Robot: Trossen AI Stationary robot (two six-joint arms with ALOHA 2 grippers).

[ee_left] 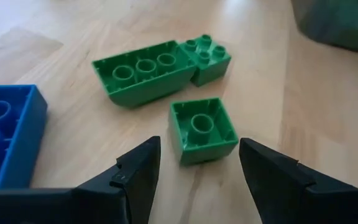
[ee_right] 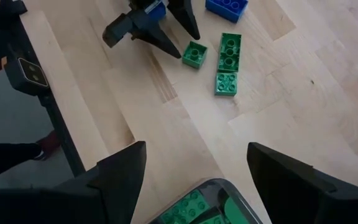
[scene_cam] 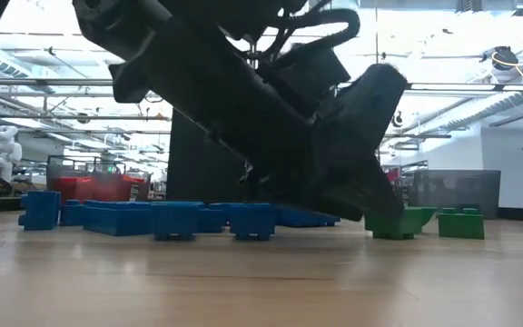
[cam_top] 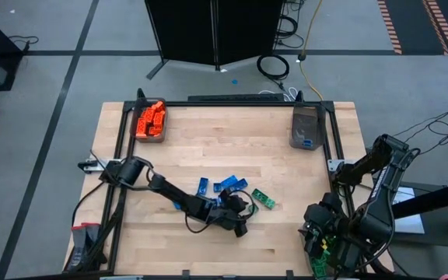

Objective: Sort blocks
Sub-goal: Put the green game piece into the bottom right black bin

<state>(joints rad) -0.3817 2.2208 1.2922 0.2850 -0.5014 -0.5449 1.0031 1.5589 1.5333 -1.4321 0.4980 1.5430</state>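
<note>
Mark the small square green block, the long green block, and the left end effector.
small square green block [ee_left: 202, 129]: left wrist view, hollow underside.
long green block [ee_left: 143, 73]: left wrist view, hollow underside.
left end effector [ee_left: 199, 167]: left wrist view, between fingertips.

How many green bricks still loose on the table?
3: a small square brick between the left tool's fingers, a long brick and another small one just beyond it.
</note>
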